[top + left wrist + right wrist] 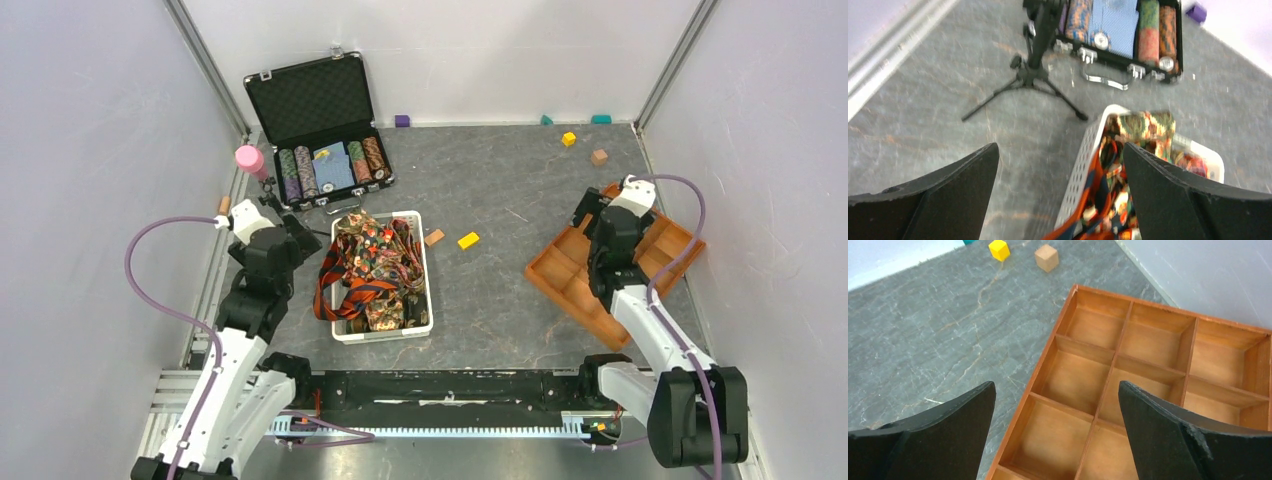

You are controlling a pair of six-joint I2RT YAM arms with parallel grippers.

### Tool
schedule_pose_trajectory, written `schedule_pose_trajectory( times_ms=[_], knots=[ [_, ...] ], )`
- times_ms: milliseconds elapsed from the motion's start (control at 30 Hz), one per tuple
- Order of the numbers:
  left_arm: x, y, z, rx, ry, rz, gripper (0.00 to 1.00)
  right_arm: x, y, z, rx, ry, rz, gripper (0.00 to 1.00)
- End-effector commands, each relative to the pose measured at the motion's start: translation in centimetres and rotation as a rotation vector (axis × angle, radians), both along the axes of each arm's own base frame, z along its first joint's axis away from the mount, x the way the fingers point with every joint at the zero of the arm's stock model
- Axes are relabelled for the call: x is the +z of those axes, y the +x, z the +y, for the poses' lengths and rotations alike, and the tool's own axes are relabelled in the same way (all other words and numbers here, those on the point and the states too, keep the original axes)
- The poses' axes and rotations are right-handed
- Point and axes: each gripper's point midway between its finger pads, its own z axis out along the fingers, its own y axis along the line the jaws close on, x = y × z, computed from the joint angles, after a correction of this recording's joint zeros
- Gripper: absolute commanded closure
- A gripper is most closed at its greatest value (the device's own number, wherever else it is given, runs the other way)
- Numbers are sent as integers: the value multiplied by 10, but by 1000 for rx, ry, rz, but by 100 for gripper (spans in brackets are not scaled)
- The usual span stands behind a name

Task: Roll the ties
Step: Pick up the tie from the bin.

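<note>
Evidently nothing is rolled yet: the ties (375, 265) lie tangled in the white basket (385, 335) left of the table's centre, and the orange-striped tie (327, 285) spills over its nine-o'clock rim. The left gripper (1060, 155), jaws spread and empty, hovers at nine o'clock of the basket. The right gripper (1057, 390), equally spread, hangs over the wooden compartment tray (1083, 375) at three o'clock. All the rolling is left to do.

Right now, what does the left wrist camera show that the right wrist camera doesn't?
Only the left wrist view: a white basket holding patterned ties, an open poker chip case and a black tripod. Only the right wrist view: a wooden divided tray, a yellow cube and a tan cube. Both: the grey table, with the left gripper and the right gripper each open in its own view.
</note>
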Motion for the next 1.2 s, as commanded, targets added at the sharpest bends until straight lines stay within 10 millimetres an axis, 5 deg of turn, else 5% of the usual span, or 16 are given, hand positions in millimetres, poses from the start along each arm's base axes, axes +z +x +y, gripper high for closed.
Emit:
schedule_pose_trajectory(
  times_ms=[0, 367, 767, 1000, 1167],
  knots=[
    [-22, -39, -21, -69, -138, 171, 0, -25, -15, 0, -41, 66, 187, 2],
    [-19, -74, -58, -243, -298, 242, 0, -30, -18, 33, 144, 124, 334, 2],
    [-40, -100, -49, -127, -353, 372, 0, -29, -21, 51, 234, 177, 326, 2],
    [-62, -106, -49, -68, -402, 404, 0, -28, -22, 55, 256, 188, 325, 2],
    [-61, -103, -45, -48, -389, 393, 0, -33, -23, 58, 263, 201, 337, 2]
  ],
)
